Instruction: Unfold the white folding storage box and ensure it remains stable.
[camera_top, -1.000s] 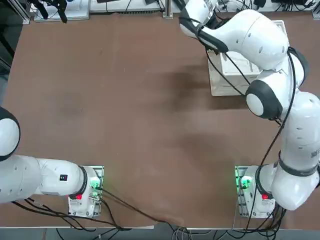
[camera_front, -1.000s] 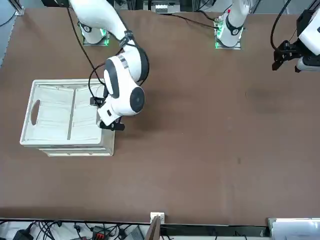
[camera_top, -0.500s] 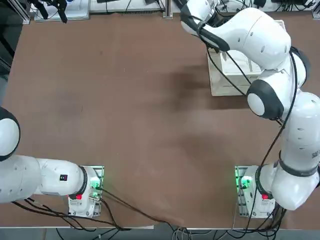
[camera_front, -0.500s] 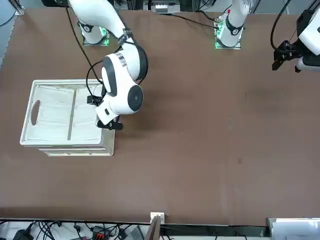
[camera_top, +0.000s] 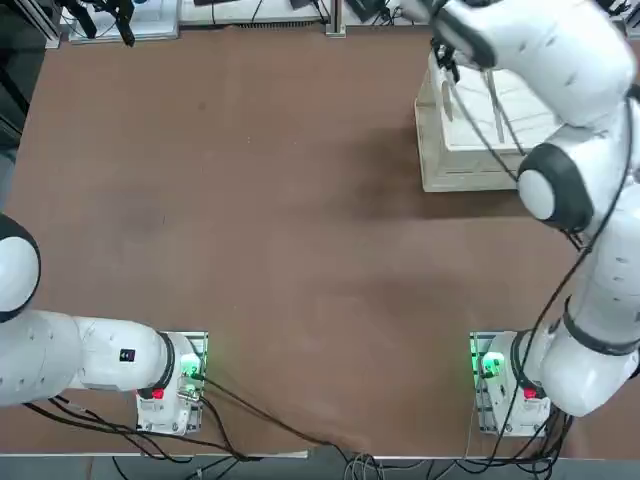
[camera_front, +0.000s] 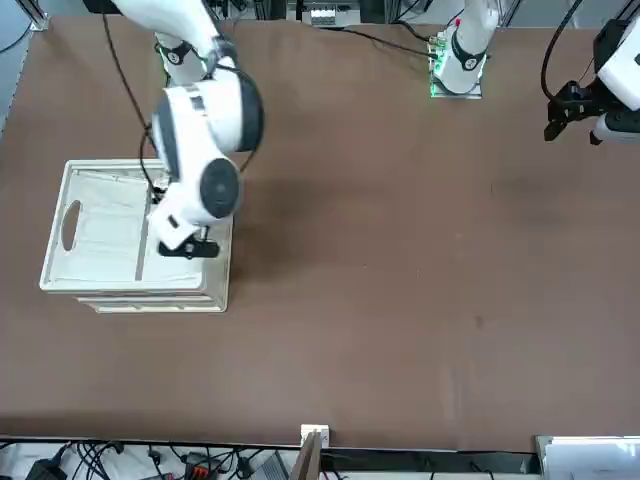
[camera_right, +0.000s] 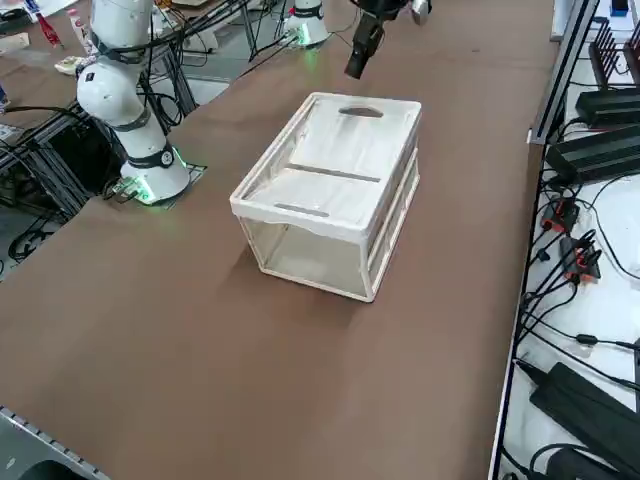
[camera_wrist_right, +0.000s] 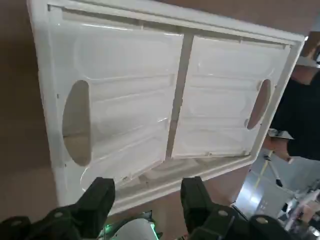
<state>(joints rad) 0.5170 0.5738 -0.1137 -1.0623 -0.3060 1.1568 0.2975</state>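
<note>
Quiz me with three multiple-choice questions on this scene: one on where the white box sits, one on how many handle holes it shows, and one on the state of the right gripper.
1. Where on the table does the white folding storage box stand, seen from overhead?
A. far right part
B. centre
C. beside the left arm's base

2. How many oval handle cut-outs show in the wrist view?
A. none
B. two
C. four

3. What is the state of the right gripper?
A. shut on the box's rim
B. open, holding nothing
C. shut on a cable

Answers:
1. A, the box lies at the far right, ahead of the working arm.
2. B, one cut-out in each of the two flat panels, the other at.
3. B, the fingers stand apart over the box with nothing between them.
</note>
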